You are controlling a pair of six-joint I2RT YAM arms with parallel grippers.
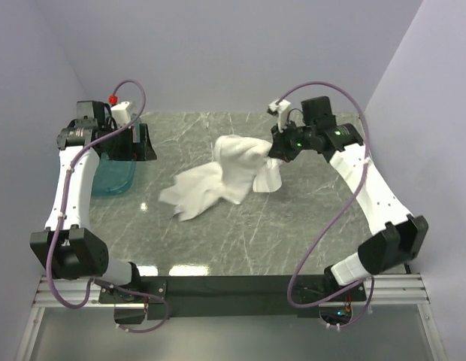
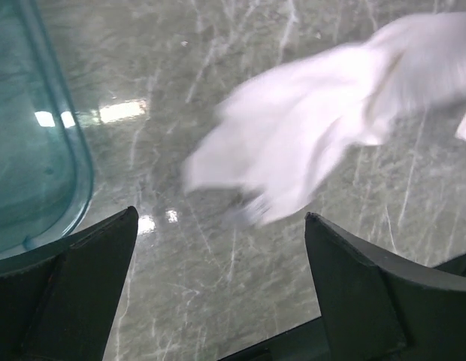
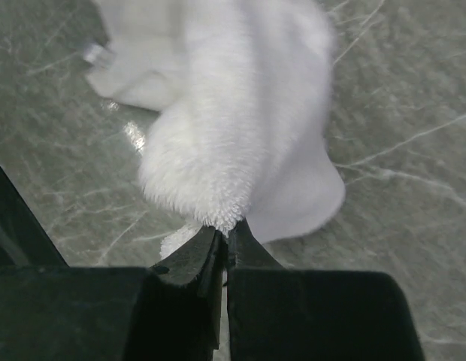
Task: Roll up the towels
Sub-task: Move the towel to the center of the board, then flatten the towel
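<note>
Right of the teal tray [image 1: 113, 180], seen from above, the white towel [image 1: 218, 177] lies crumpled on the table [image 1: 218, 248], one end held up by the right gripper [image 1: 276, 156]. The left gripper [image 1: 140, 143] hangs just beside the tray. Left wrist view: its jaws stand wide and empty, the towel well right of the tray. Right wrist view: jaws pinch only a small tuft of the towel's edge. That thin bite may slip under a pull, and bunched folds would likely roll lumpy.

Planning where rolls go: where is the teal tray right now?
Top view: the teal tray lies at the table's left edge, by the left gripper, apart from the white towel.
</note>
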